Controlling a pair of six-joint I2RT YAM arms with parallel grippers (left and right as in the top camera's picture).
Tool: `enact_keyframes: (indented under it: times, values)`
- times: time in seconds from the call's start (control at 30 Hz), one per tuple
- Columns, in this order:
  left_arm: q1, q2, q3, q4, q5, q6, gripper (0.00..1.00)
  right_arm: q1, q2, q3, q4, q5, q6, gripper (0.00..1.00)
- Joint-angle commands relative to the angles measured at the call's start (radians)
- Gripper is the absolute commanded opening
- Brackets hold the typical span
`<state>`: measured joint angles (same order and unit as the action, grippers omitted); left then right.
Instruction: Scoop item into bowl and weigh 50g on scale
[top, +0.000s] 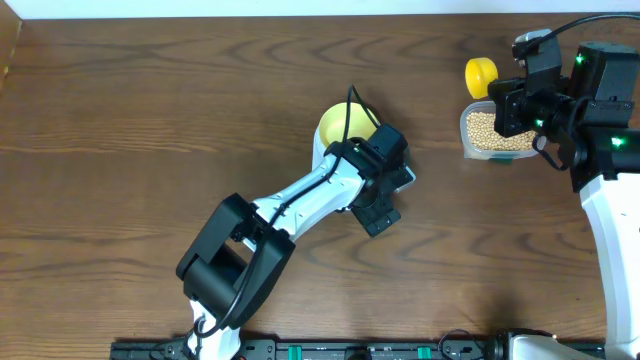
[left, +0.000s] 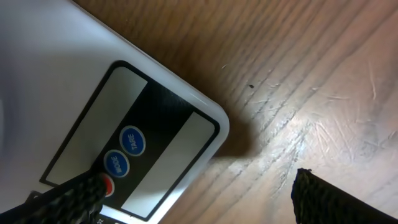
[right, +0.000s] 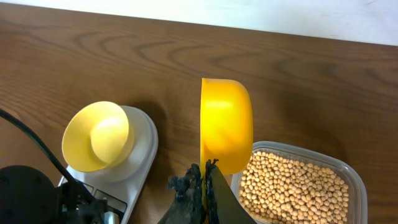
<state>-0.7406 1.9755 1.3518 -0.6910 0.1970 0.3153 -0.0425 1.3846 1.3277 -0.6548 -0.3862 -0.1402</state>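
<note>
1. The left gripper (left: 199, 186) is seen with its fingers (left: 71, 196) spread wide and nothing held between them. One black ribbed finger is at the lower left of the wrist frame, the other at the lower right.
2. The lower-left fingertip is placed right at a small red button (left: 108, 185) on the front panel of the white kitchen scale (left: 56, 68). Contact cannot be told. The blue MODE button (left: 116, 163) and TARE button (left: 132, 140) are noted just above it.
3. The lower-right finger is held over the bare wooden table (top: 150, 120), off the scale's corner.
4. The right gripper (right: 206, 171) is seen with its fingers pressed together and clamped on the yellow scoop (right: 227, 124), which is held on edge above them. Its contents cannot be told.
5. The soybeans (right: 292, 186) are found in a clear plastic tub (right: 348, 171) at the lower right of the right wrist frame, just beside and below the scoop.
6. The pale-yellow bowl (right: 96, 137) is seated on the scale's round platform, at the left of that frame.
7. In the overhead frame, the bowl is noted at centre, and most of the scale is covered by the left arm. The tub and scoop are at the upper right, well apart from the bowl.
</note>
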Motion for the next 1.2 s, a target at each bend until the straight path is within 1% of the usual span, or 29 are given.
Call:
enact_keyframes:
  times: [0.0,0.67,0.8,1.17]
  values:
    - [0.005,0.026,-0.006,-0.002,0.019,0.013,0.97,-0.001,0.002,0.018,-0.001,-0.009,-0.014,0.01]
    - [0.005,0.028,-0.006,-0.028,0.031,0.014,0.98,-0.001,0.002,0.018,0.0,-0.009,-0.014,0.01]
    - [0.005,0.031,-0.006,-0.032,0.054,0.042,0.98,-0.001,0.002,0.018,0.0,-0.009,-0.014,0.01]
    - [0.018,0.045,-0.006,-0.021,0.053,0.039,0.98,-0.001,0.002,0.018,-0.001,-0.009,-0.014,0.01]
